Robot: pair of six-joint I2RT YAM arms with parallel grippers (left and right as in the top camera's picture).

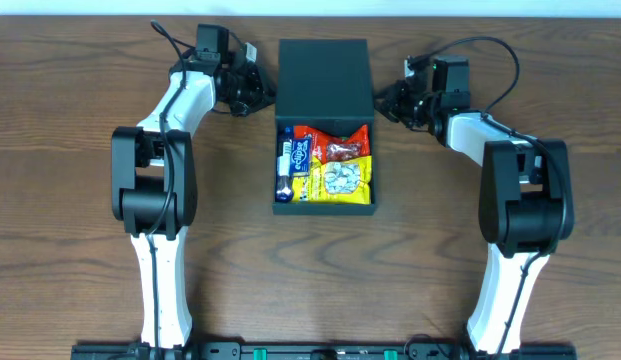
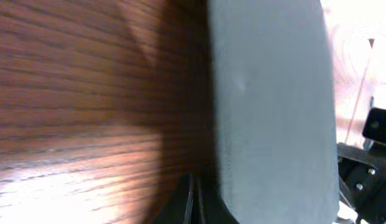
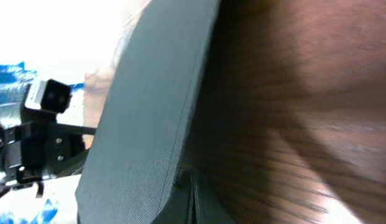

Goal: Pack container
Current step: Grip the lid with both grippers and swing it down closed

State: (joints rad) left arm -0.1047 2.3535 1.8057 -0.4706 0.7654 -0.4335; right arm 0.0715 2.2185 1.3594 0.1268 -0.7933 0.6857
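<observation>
the two robot arms, the left white-and-black arm [image 1: 155, 170] and the right white-and-black arm [image 1: 518, 190], have smooth white tube parts, big round black joints, black ends, and thin black cables looping near the top.

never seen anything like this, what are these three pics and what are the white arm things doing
The white things are two robot arms, each ending in a two-fingered claw. The top picture looks down from above the wooden table. A dark teal container lies open, its flap lid folded back, with snack packets inside. The left claw and right claw sit at either side of the lid. The other two pictures come from cameras on each wrist, blurred, showing mostly the grey-green lid close up. Whether either claw grips it is unclear.
</observation>
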